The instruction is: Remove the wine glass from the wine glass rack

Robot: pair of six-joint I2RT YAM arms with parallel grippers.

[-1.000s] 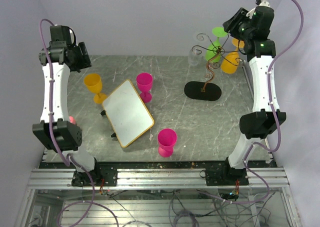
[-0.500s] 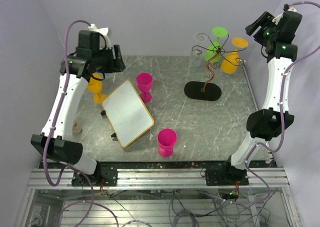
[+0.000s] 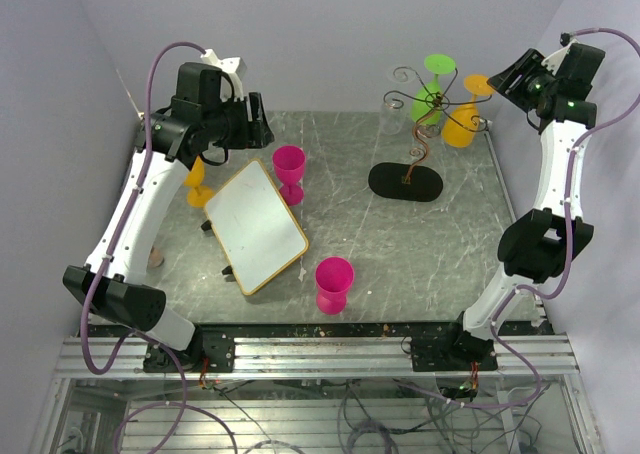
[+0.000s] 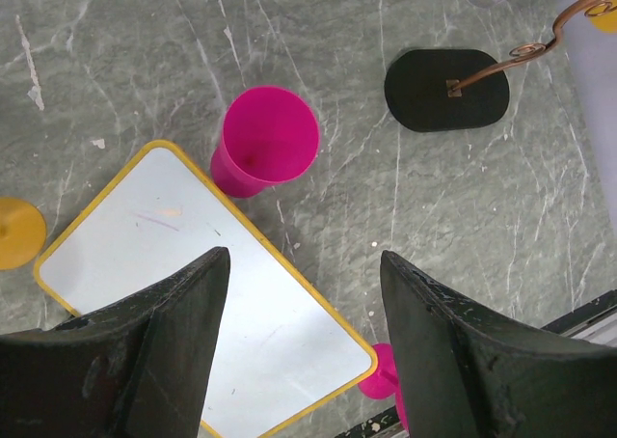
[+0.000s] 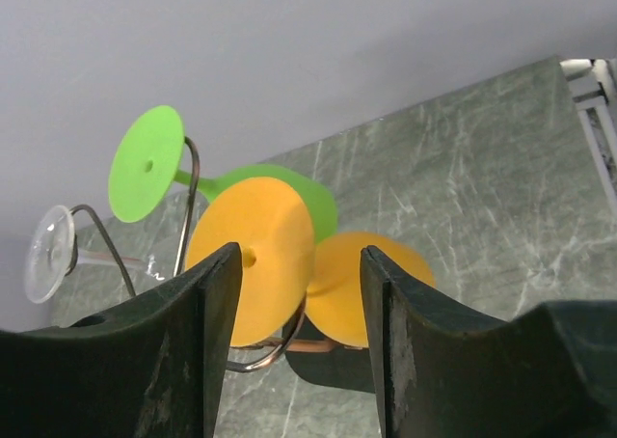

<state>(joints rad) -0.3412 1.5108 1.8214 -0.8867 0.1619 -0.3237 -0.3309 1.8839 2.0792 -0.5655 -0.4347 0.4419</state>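
Note:
The wine glass rack [image 3: 418, 134] is a thin wire tree on a black oval base [image 3: 405, 182] at the back right. An orange wine glass [image 3: 463, 122], a green one [image 3: 432, 92] and a clear one [image 3: 392, 109] hang upside down from its arms. My right gripper [image 3: 508, 74] is open, raised to the right of the rack, with its fingertips right at the orange glass's foot. In the right wrist view its open gripper [image 5: 299, 255] frames the orange glass's foot [image 5: 255, 264] and bowl [image 5: 371, 279], without touching. My left gripper [image 3: 250, 129] is open and empty, high over the left side.
A yellow-rimmed whiteboard [image 3: 255, 224] lies at centre left. Two pink glasses [image 3: 289, 169] [image 3: 334, 282] stand beside it. An orange glass [image 3: 195, 179] stands at the left, partly hidden by the left arm. The left wrist view shows the rack base [image 4: 446, 89].
The left arm has swung up and to the right, over the orange glass and the whiteboard. The right gripper has moved to the right and down, to the foot of the orange glass on the rack.

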